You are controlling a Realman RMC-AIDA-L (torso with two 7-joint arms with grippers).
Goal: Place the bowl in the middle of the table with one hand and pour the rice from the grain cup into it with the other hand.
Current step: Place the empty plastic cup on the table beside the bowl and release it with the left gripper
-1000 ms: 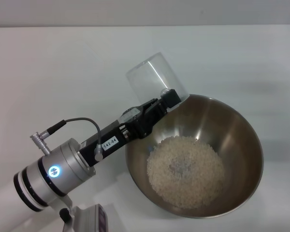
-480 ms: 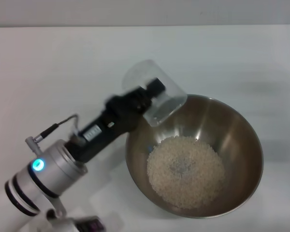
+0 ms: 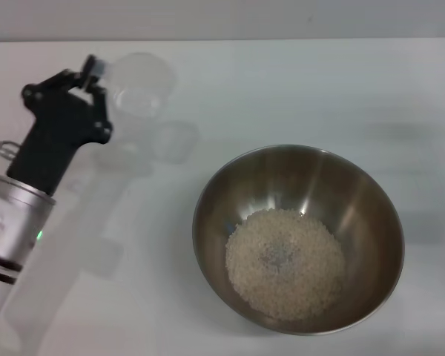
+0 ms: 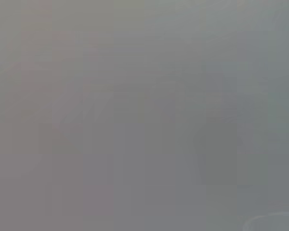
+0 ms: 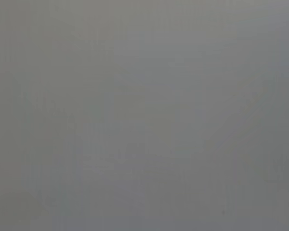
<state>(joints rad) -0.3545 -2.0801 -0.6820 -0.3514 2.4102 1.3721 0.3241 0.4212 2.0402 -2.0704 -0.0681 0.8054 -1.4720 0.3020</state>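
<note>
Bowl (image 3: 298, 239) sits near the table's (image 3: 341, 89) front edge, right of centre, rice (image 3: 285, 263) heaped inside. Bare white tabletop all round. Far left: left gripper (image 3: 87, 81) (motion-smeared) seemingly pinching the grain cup (image 3: 137, 83). No legible writing.

The setting reads as a robot test bench or laboratory workstation rather than a home kitchen. The work surface is a plain white table (image 3: 319, 89), bare of any covering, and it meets a flat pale grey wall (image 3: 222, 18) along its far edge. The wall carries no tiles, sockets or shelving. On the surface stands one stainless-steel mixing bowl (image 3: 356, 193) holding rice (image 3: 285, 263). A black robot gripper on a silver wrist, the left gripper (image 3: 81, 78), reaches over the table. Both wrist views show only featureless grey, save for a faint curved rim at the lower right of the left one.
</note>
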